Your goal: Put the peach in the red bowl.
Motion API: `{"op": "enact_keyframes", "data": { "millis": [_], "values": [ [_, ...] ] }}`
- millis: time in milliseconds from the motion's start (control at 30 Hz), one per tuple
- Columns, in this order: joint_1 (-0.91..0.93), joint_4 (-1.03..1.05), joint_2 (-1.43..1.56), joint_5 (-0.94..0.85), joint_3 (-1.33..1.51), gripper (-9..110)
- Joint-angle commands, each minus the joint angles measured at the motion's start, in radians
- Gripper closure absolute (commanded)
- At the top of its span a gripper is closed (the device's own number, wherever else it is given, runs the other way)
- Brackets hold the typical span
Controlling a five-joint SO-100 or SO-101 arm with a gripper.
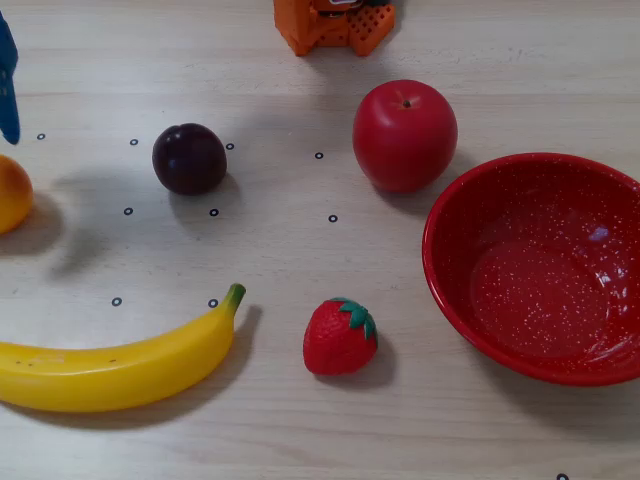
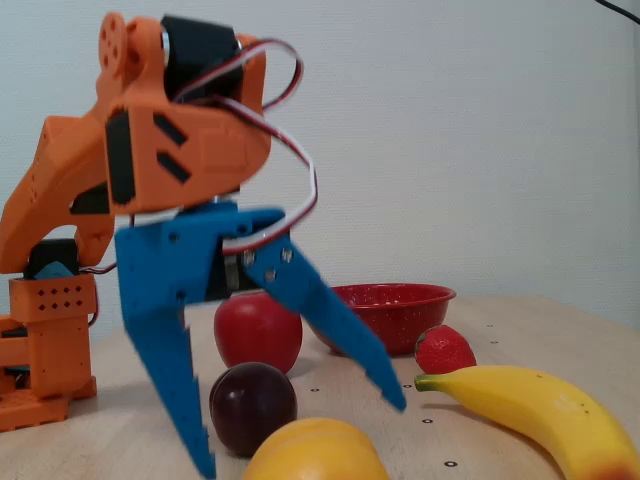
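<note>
Only in the fixed view is the end effector [image 2: 305, 440] seen whole, spread wide above the peach [image 2: 315, 452], gripping nothing. Overhead, the peach [image 1: 12, 193] is seen at the left edge, well apart from the red bowl [image 1: 450, 200].

Peach [image 1: 12, 193] on table; red bowl [image 1: 455, 205] empty.

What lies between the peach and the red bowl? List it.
In the overhead view, the plum, the apple and the strawberry sit on the table between the peach and the red bowl.
</note>
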Motion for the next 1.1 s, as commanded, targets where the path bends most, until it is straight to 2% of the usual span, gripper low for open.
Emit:
{"op": "enact_keyframes", "data": {
  "millis": [0, 1067],
  "values": [
    [-0.040, -0.060, 0.044, 0.021, -0.089, 52],
    [-0.032, -0.233, -0.029, 0.034, -0.029, 51]
  ]
}}
